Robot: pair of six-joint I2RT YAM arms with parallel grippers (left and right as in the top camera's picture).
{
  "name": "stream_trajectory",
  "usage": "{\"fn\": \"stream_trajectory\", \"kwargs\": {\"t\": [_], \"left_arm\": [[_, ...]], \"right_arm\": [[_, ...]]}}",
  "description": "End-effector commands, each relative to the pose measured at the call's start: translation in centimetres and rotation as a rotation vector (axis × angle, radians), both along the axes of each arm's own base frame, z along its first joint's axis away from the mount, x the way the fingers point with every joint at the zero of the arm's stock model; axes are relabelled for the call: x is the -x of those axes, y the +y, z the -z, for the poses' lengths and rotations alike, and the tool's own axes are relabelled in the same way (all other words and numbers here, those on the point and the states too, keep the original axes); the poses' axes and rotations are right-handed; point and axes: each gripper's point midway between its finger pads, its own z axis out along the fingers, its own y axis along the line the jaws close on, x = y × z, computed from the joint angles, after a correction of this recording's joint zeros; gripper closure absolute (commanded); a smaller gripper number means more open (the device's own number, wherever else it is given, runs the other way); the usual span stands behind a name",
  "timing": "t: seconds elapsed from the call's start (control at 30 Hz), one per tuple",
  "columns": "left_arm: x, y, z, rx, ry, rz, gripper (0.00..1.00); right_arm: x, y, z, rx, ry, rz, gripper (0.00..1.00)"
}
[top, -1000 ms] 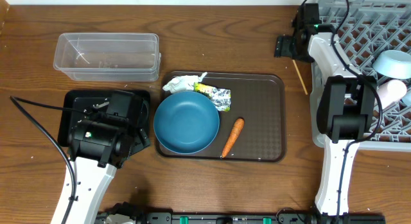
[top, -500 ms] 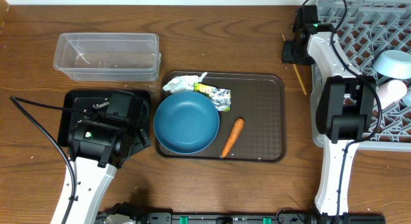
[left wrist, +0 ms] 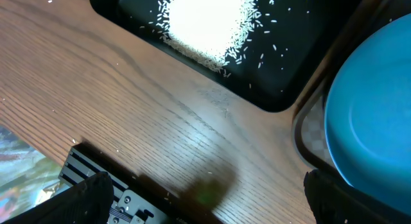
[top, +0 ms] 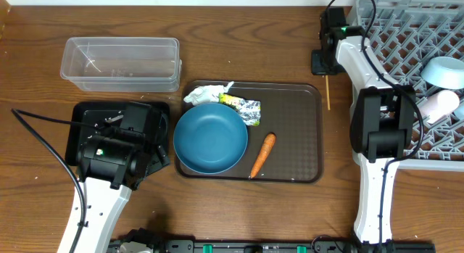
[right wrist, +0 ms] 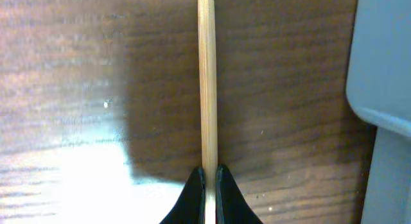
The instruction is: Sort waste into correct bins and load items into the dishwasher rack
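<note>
A thin wooden chopstick (right wrist: 207,76) is pinched between my right gripper's (right wrist: 209,179) shut fingers; from above it (top: 328,93) points toward the front, just left of the grey dishwasher rack (top: 406,35). In the rack lie a light-blue bowl (top: 444,70) and a pinkish cup (top: 442,104). My left gripper (left wrist: 209,203) hangs open over bare wood beside the black tray (left wrist: 282,89), which holds a heap of white rice (left wrist: 205,22). The dark-blue bowl (top: 210,137), carrot (top: 262,154), crumpled paper (top: 206,93) and foil wrapper (top: 245,109) rest on the brown serving tray (top: 293,130).
The clear tub (top: 119,62) stands at the back left, with only a few specks in it. My left arm (top: 112,155) covers most of the black tray from above. The rack's grey wall (right wrist: 385,70) runs close to the right of the chopstick.
My right gripper has shut on the chopstick and swung its front end left, away from the rack; the stick now points straight toward the front. The left arm has not moved.
</note>
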Motion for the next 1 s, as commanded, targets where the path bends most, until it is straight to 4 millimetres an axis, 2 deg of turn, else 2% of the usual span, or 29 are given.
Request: {"fn": "stream_trajectory", "kwargs": {"t": [0.0, 0.07, 0.17, 0.27, 0.37, 0.47, 0.57, 0.7, 0.97], "left_arm": [[-0.1, 0.2, -0.3, -0.005, -0.012, -0.018, 0.02], [-0.1, 0.2, -0.3, -0.005, -0.012, -0.018, 0.02], [-0.1, 0.2, -0.3, -0.005, -0.012, -0.018, 0.02], [-0.1, 0.2, -0.3, -0.005, -0.012, -0.018, 0.02], [-0.1, 0.2, -0.3, -0.005, -0.012, -0.018, 0.02], [-0.1, 0.2, -0.3, -0.005, -0.012, -0.018, 0.02], [-0.1, 0.2, -0.3, -0.005, -0.012, -0.018, 0.02], [-0.1, 0.2, -0.3, -0.005, -0.012, -0.019, 0.02], [-0.1, 0.2, -0.3, -0.005, -0.012, -0.018, 0.02]], "right_arm": [[0.0, 1.3, -0.6, -0.041, 0.016, -0.025, 0.99], [-0.5, 1.8, -2.6, -0.070, -0.004, -0.032, 0.99], [-1.5, 2.1, -6.5, -0.096, -0.055, -0.032, 0.99], [-2.5, 1.8, -12.0, -0.105, -0.145, -0.023, 0.99], [-3.0, 0.4, -17.1, -0.097, -0.243, -0.001, 0.99], [-2.8, -1.9, -20.3, -0.081, -0.295, 0.015, 0.99], [-2.3, -4.9, -21.1, -0.068, -0.298, 0.056, 0.99], [-1.3, -8.4, -20.2, -0.075, -0.252, 0.076, 0.99], [-0.7, -9.8, -18.1, -0.156, -0.204, -0.008, 0.99]]}}
